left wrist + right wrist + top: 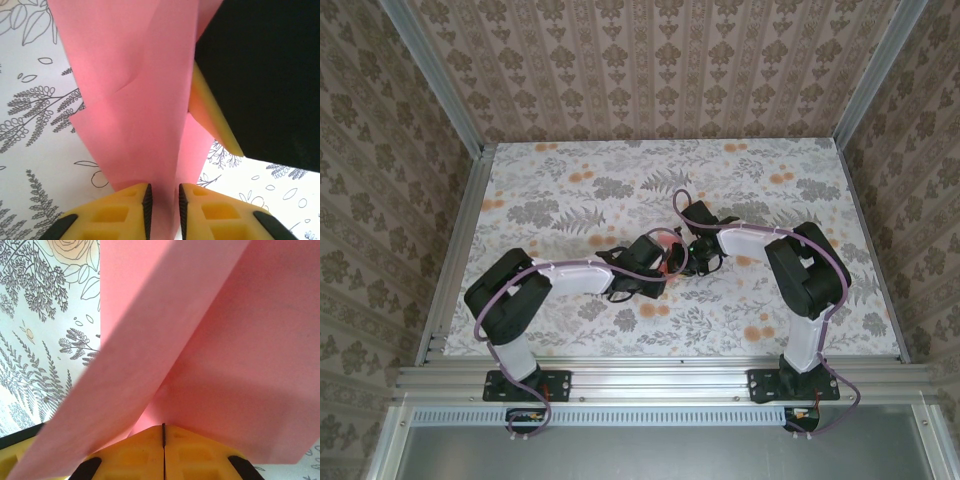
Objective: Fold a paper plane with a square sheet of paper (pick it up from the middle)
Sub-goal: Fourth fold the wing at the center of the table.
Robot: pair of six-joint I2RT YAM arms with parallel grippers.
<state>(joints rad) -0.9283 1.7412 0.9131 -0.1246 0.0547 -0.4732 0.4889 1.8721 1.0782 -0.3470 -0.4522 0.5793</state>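
square sheet of paper point(135, 100) | plain salmon-pink | folded into overlapping flaps, faint crease | held up, mid-scene

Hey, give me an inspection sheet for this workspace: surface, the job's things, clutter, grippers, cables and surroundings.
Surface: white tabletop printed with grey leaves and orange flowers.
Job's things: thin salmon-pink sheet of paper, partly folded, between the two grippers at mid-table; not yet a finished plane.
Clutter: nothing seen.
Grippers: right gripper is shut on the paper. Left gripper has the paper between its jaws, which stand slightly apart; whether it grips cannot be told.
Cables: purple cables run along both arms in loose loops, close to the paper.
Surroundings: brown patterned walls on three sides; an aluminium rail along the near edge carries the arm bases.
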